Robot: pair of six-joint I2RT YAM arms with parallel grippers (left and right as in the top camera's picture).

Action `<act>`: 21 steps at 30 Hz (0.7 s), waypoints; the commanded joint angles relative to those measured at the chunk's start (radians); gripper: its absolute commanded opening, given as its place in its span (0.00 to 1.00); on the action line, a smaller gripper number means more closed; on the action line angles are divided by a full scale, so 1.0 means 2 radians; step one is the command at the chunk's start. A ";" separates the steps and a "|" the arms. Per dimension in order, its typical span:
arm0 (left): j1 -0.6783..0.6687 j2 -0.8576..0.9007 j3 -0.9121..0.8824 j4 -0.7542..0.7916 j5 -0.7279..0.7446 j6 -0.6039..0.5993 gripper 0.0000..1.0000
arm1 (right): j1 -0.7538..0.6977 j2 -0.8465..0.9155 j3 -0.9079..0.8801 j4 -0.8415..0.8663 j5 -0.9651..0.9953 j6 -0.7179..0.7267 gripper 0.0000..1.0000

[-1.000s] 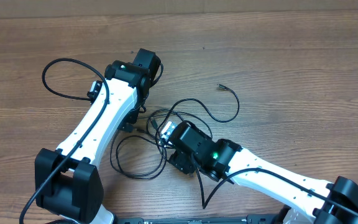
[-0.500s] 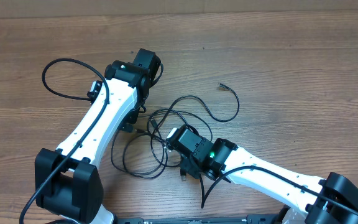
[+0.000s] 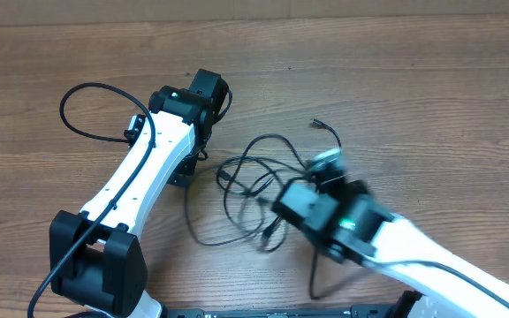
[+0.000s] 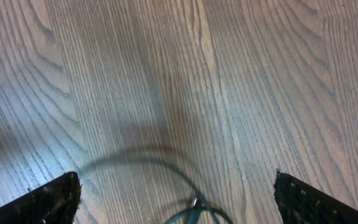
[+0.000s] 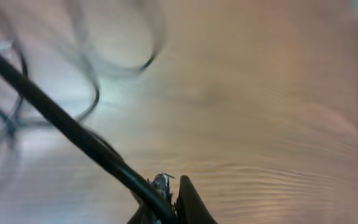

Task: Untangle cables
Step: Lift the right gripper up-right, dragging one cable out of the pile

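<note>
The cables [image 3: 247, 184] lie as a loose tangle of thin black strands in the middle of the table, with one free plug end [image 3: 315, 124] at the upper right. My right gripper [image 3: 323, 168] is motion-blurred just right of the tangle. In the right wrist view it [image 5: 169, 186] is shut on a cable [image 5: 73, 130], with a small metal plug [image 5: 161, 182] at its tips. My left gripper [image 3: 184, 172] stands left of the tangle. Its fingers [image 4: 48, 199] are wide open over a cable strand [image 4: 191, 204], touching nothing.
A thick black cable [image 3: 71, 104] belonging to the left arm loops out at the upper left. The wooden table [image 3: 431, 88] stretches bare to the right and along the back. The arm bases stand at the front edge.
My right gripper has shut on a cable and swung to the right, dragging the tangle rightward and stretching its loops. The left arm has not moved.
</note>
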 commanded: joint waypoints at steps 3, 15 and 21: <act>0.001 0.001 0.006 -0.002 -0.013 0.007 1.00 | -0.002 -0.089 0.141 -0.032 0.160 0.100 0.04; 0.001 0.001 0.006 -0.002 -0.013 0.007 1.00 | -0.002 -0.168 0.279 0.199 0.135 -0.138 0.04; 0.001 0.001 0.006 -0.001 -0.013 0.007 0.99 | -0.002 -0.158 0.279 0.227 0.127 -0.154 0.04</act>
